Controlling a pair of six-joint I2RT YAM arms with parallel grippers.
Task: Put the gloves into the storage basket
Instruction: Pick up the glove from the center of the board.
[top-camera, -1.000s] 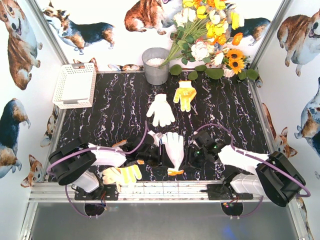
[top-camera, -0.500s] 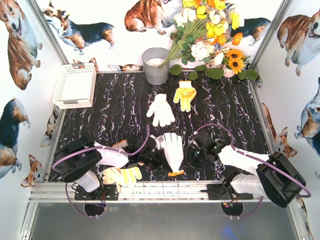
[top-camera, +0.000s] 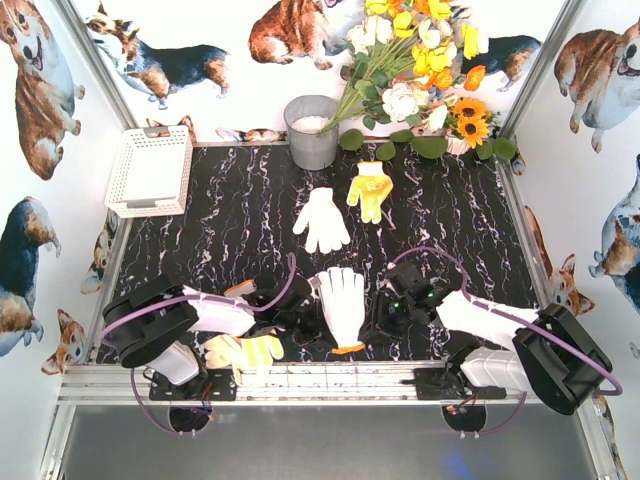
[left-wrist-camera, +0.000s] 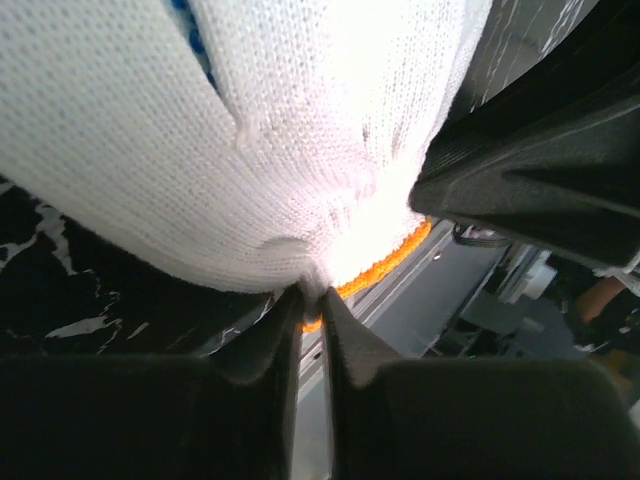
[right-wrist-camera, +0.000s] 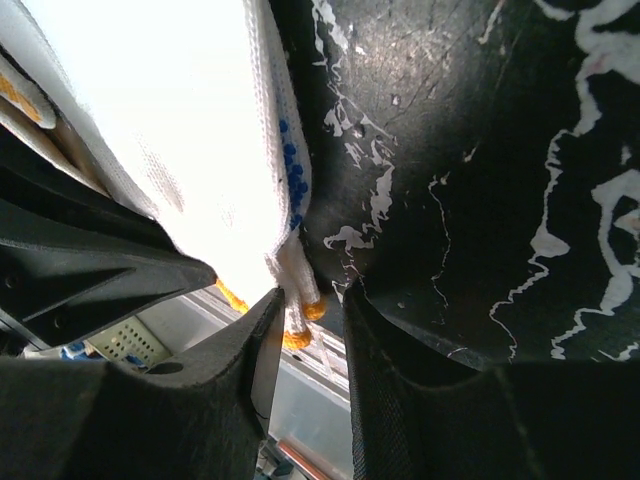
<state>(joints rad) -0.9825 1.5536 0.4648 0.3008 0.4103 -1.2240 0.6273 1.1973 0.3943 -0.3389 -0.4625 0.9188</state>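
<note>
a: white knit glove (top-camera: 342, 300), orange ribbed cuff, lying flat between the two arms on the black marbled table (top-camera: 220, 230).
b: left gripper (left-wrist-camera: 311, 300) is clenched, its dark tapered fingers (left-wrist-camera: 265, 345) pinching a pucker of that soft knit right at the orange edge.
a: and the right gripper (right-wrist-camera: 305, 320)?
b: its fingers stand apart on either side of the cuff's edge, blue-dotted knit there. can't tell if they press it.
a: storage basket (top-camera: 150, 170), white lattice plastic, sits well apart at the far left corner.
b: second white glove (top-camera: 321, 219) and a yellow glove (top-camera: 371, 189) lie flat mid-table, and a second yellow glove (top-camera: 245, 350) lies by the left arm's base.
</note>
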